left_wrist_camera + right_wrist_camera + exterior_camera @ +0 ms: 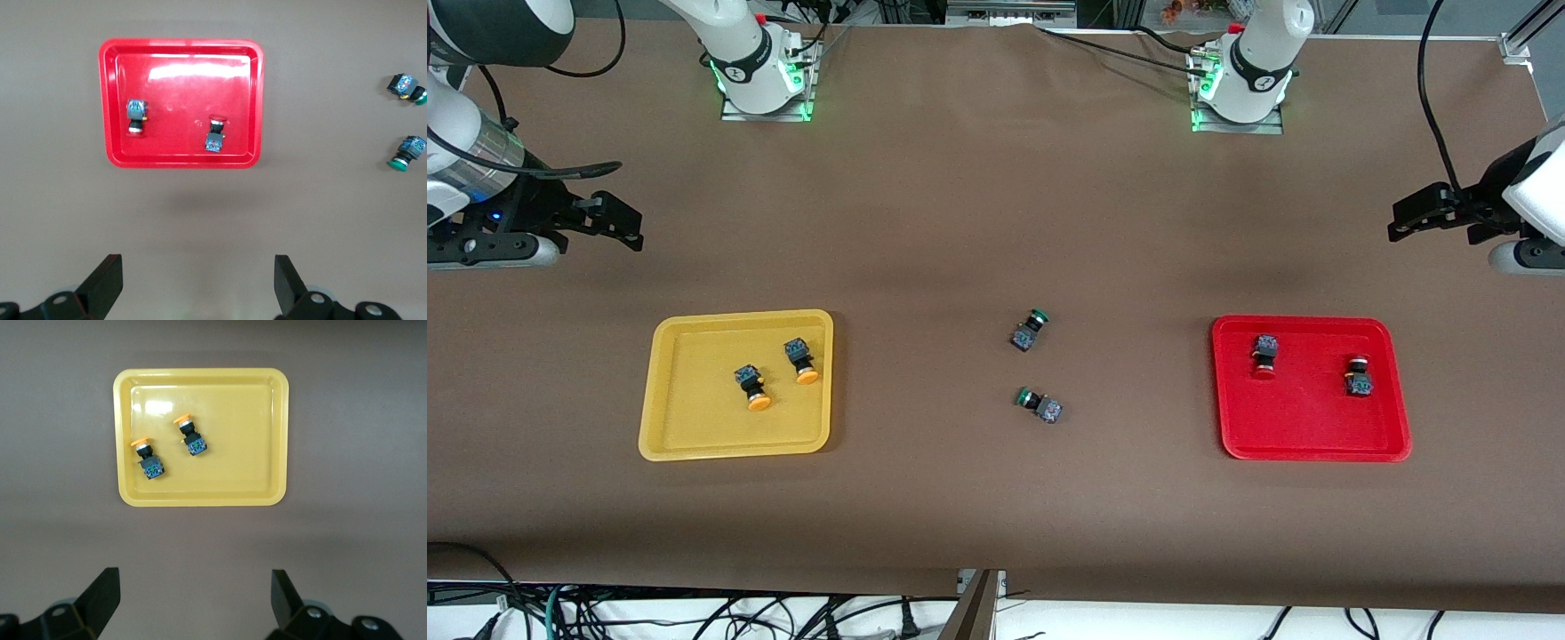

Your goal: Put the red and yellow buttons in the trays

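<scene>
Now sorted by cap colour: yellow buttons [774, 374] in yellow tray [660, 391] | red buttons [1309, 364] in red tray [1303, 440] | left gripper [198, 283] and right gripper [195, 600] spread apart, empty, waiting

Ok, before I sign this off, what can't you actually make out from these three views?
- Markings on the red buttons in the red tray, the yellow buttons in the yellow tray, and the green buttons: too small in every view.
- Left gripper and right gripper: fingers open, the rest cut off by each wrist view's edge.
- Both arms: partly cut off by the front view's edges.
</scene>
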You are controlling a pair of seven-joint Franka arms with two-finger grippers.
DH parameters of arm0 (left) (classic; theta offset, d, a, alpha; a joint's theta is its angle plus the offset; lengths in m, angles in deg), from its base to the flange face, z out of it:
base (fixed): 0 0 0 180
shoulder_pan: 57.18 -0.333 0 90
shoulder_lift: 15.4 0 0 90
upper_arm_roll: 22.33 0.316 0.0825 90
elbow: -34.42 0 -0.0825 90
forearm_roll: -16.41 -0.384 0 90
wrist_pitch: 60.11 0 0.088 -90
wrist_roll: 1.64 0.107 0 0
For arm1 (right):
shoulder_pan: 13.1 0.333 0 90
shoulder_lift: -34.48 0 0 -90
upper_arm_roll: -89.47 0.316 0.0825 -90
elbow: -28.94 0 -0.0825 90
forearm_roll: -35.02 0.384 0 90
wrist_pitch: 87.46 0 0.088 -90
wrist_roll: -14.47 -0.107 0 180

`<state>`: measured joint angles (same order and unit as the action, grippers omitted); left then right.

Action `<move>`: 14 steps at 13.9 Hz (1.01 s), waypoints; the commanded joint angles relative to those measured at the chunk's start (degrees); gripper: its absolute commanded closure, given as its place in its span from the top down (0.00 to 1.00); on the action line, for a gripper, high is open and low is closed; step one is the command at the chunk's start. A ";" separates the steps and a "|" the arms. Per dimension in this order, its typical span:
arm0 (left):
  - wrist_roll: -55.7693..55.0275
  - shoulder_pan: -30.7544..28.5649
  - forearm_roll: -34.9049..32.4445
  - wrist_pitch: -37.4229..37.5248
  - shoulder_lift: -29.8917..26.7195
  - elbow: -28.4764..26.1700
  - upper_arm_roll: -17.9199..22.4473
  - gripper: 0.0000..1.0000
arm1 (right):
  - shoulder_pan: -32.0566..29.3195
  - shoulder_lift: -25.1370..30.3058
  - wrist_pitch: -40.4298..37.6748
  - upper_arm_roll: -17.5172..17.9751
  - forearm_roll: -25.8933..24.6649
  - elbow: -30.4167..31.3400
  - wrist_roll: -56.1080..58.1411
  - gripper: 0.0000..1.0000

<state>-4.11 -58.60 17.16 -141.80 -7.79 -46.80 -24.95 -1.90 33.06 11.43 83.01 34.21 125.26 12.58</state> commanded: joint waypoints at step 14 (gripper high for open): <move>-2.02 0.54 0.84 -0.40 2.68 0.54 0.51 1.00 | -0.57 -1.74 -2.21 1.19 0.28 -4.38 0.67 1.00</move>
<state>-5.75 -58.20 17.31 -142.36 -6.26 -48.19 -24.61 -1.89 32.14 10.77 83.64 34.15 122.76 13.00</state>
